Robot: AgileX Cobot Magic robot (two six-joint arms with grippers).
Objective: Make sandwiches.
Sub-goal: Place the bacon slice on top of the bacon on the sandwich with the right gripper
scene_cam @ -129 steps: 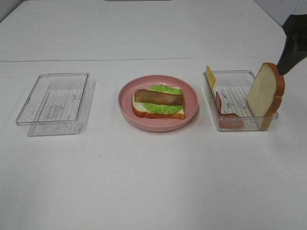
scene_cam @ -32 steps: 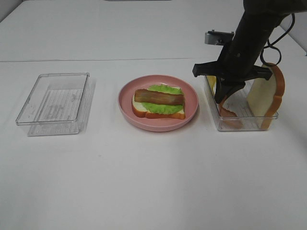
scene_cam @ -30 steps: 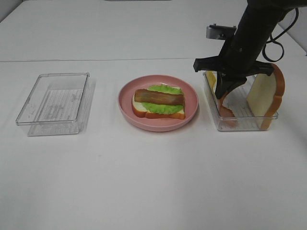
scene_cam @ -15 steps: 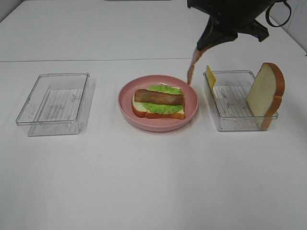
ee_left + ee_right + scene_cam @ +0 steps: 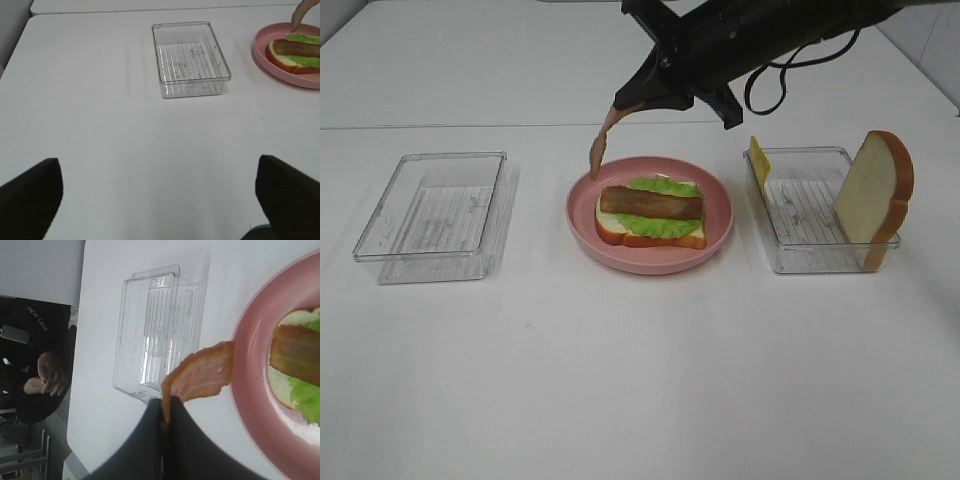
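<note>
**A:** Where does the sandwich stand?

**B:** The stack (image 5: 650,215) lies in the middle of the plate: bread underneath, then lettuce, with bacon on top. A spare bread slice (image 5: 875,190) leans upright at the 3 o'clock end of the right tray. The right claw (image 5: 635,100) is clamped on one end of a bacon strip (image 5: 600,145), which dangles above the plate's rim at about 10 o'clock. The cheese (image 5: 758,160) stands on edge at the right tray's 10 o'clock corner.

**A:** How will they handle?

**B:** All of it looks light. The bread slice seems thick and a bit squashy, so I'd pinch it across its upper crust. The bacon strip is thin and limp and curls as it hangs. Held by one end, its free end will likely swing, so that end should touch down first. The cheese is flat against the wall, and its top edge is the only easy hold.

**A:** What's around?

**B:** Everything sits on a bare white table (image 5: 640,380). The left tray (image 5: 440,215) sits empty at 9 o'clock from the plate (image 5: 650,262), and the right tray (image 5: 800,210) at 3 o'clock. The left claw (image 5: 159,197) has its jaws wide apart and holds nothing.

**A:** Anything in the way?

**B:** The plate's raised rim, and the tray walls around the bread slice and cheese. A nudge could shift the stack.
</note>
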